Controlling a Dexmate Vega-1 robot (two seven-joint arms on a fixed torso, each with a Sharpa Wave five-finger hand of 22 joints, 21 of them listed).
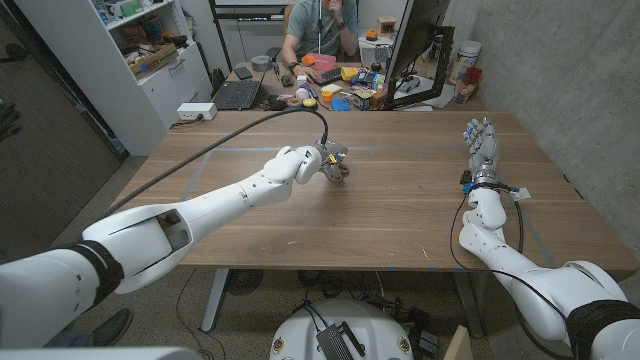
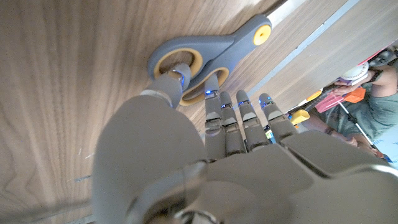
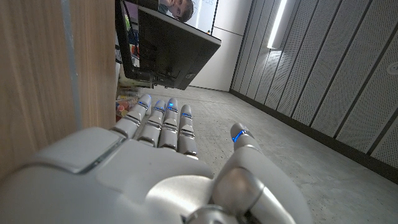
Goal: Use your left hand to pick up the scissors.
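Office-like lab, cluttered desk, laptop, monitor, shelving

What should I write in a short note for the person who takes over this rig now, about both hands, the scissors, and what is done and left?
Left hand: down on the grey-handled scissors with yellow inner rings and a yellow pivot, near the middle of the wooden table; the thumb is in one handle ring and the other fingers reach to the handles. A closed grip cannot be confirmed.
Right hand: open, holds nothing, at the table's right side, fingers straight.
Done: the left hand has reached the scissors.
Left: close the grip and lift; the scissors appear to lie on the table.
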